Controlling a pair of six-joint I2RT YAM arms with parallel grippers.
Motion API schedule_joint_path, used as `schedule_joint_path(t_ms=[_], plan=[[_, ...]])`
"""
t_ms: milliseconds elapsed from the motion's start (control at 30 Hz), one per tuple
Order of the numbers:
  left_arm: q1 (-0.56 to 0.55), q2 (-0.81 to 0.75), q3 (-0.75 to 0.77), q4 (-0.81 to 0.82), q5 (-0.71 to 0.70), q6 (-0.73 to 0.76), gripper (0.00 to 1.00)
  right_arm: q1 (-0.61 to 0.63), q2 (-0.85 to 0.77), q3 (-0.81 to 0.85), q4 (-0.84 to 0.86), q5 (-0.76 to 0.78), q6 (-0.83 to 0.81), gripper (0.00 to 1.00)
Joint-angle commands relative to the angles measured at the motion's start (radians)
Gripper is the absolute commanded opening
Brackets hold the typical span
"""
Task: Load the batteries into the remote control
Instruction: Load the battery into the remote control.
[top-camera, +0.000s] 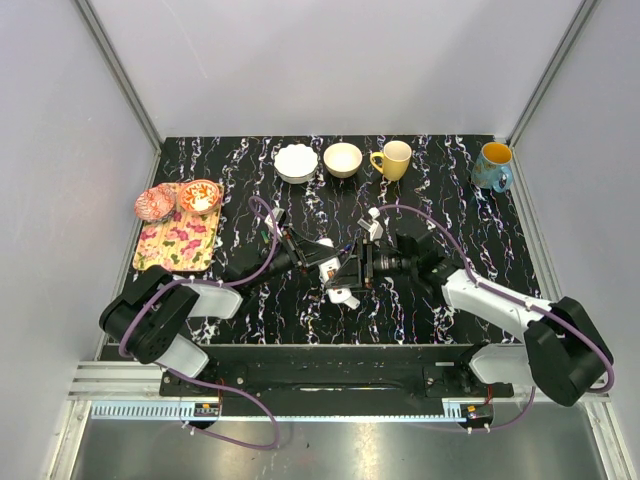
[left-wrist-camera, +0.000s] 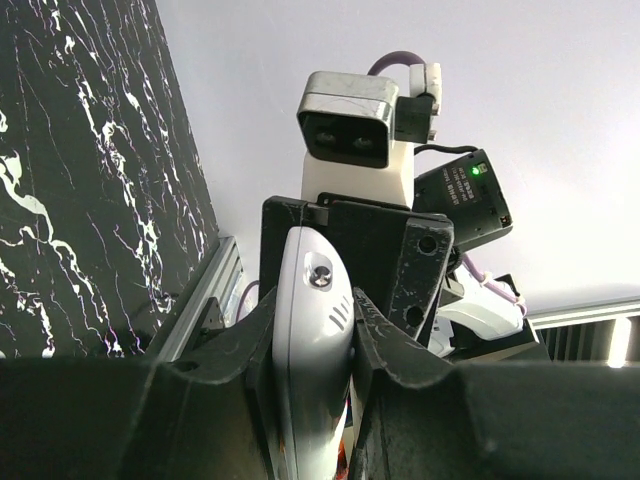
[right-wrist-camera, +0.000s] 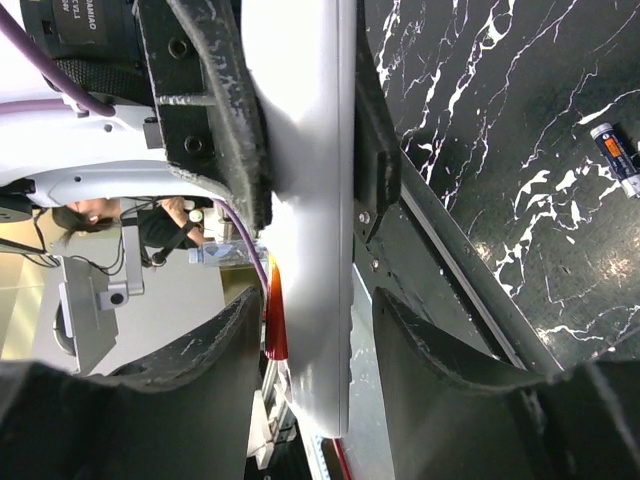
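Two robot arms meet above the middle of a black, white-veined surface (top-camera: 300, 300), with a slim white remote control (left-wrist-camera: 310, 340) between them.

The left gripper (left-wrist-camera: 312, 335) is clenched on the remote. Its two black fingers (left-wrist-camera: 240, 345) press against both long sides, and the remote's rounded end sticks out past the fingertips. The right arm's black gripper block sits directly beyond that end, with a grey camera housing above it.

The right gripper (right-wrist-camera: 312, 345) straddles the other part of the same remote with its jaws apart. In its wrist view a narrow gap shows between each finger (right-wrist-camera: 430, 350) and the white body, so it is not clamping the remote. A reddish-orange thing (right-wrist-camera: 275, 320) shows along the remote's side, in the gap by one finger. Whether it is a battery in the compartment or something in the background cannot be told.

A battery (right-wrist-camera: 615, 152), dark with an orange band, lies loose on the surface well off to the side of the right gripper, apart from everything else.

Beyond both grippers, along the far edge, stand a white bowl (top-camera: 296, 162), a beige bowl (top-camera: 343, 159), a yellow mug (top-camera: 393, 159) and a blue mug (top-camera: 493, 166). Out past the left gripper's side lies a floral tray (top-camera: 178, 243), with two small red patterned dishes (top-camera: 200, 196) at its far end.
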Motion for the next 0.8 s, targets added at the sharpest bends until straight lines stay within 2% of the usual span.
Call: schedule_joint_path(t_ms=[0,100,267,600,767], plan=[[0.003,-0.036,0.021,0.383,0.014,-0.012,0.0,-0.001,0.012,-0.017,0.125,-0.035,0.051,0.54],[0.003,-0.039,0.018,0.383,0.016,-0.011,0.0,-0.001,0.016,-0.019,0.136,-0.035,0.061,0.54],[0.003,-0.046,0.015,0.388,0.017,-0.011,0.0,-0.001,0.027,-0.019,0.146,-0.041,0.067,0.42],[0.0,-0.055,0.021,0.391,0.014,-0.014,0.0,-0.001,0.052,-0.009,0.129,-0.041,0.061,0.25],[0.0,-0.055,0.021,0.391,0.01,-0.011,0.0,0.001,0.055,-0.003,0.113,-0.04,0.052,0.28]])
